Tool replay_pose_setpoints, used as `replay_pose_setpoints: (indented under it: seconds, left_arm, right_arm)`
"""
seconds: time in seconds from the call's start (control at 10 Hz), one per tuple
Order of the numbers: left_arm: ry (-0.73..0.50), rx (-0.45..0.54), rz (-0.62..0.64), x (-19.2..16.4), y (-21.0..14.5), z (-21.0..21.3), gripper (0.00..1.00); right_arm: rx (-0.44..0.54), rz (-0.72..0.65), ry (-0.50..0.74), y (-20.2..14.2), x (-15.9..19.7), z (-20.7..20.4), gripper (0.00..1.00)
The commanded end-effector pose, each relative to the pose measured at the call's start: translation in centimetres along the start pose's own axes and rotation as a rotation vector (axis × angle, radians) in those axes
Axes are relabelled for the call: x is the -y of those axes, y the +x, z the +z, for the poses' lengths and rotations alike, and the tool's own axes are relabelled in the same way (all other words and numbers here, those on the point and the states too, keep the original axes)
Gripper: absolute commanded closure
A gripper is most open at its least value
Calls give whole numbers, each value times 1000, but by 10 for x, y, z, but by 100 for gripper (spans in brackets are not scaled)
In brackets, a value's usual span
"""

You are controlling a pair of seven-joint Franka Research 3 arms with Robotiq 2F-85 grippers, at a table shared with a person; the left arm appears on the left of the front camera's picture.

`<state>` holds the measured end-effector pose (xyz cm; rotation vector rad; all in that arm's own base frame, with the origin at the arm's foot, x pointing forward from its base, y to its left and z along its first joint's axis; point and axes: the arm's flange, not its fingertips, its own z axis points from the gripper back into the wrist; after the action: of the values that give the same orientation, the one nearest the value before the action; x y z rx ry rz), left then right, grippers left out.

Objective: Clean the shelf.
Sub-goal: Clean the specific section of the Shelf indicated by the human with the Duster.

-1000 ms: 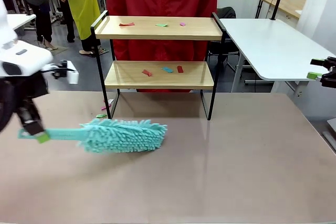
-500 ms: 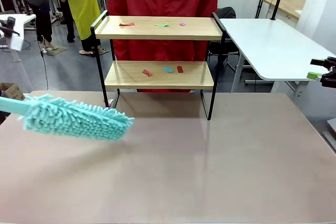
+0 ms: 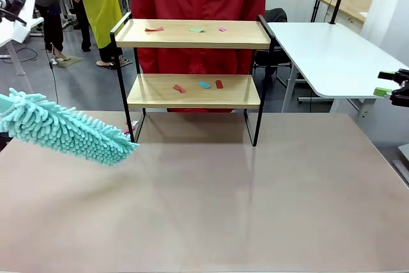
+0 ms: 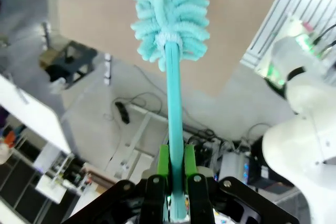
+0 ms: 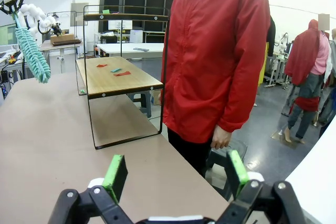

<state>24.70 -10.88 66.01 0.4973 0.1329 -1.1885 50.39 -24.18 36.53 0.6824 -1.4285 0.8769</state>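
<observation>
Here's the left claw (image 4: 177, 157), its green pads (image 4: 163, 162) pinched tight on the teal handle (image 4: 174, 103) of the duster (image 4: 169, 9), one pad on each side of it. Follow that handle up and the fluffy teal head fans out at its far end, seen against the brown tabletop (image 4: 94, 14). Right of the handle looms a white robot arm (image 4: 307, 129), and left of it lies grey floor (image 4: 89, 124) with a black power strip (image 4: 122, 111) and loose cables (image 4: 139, 98).
</observation>
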Motion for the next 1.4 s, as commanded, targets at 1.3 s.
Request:
replay_pose_setpoints:
  seconds: [1.3]
  left_arm:
    - [-26, 42, 7, 3, -6, 1, 87]
  right_arm:
    - [-19, -12, 0, 5, 0, -2, 0]
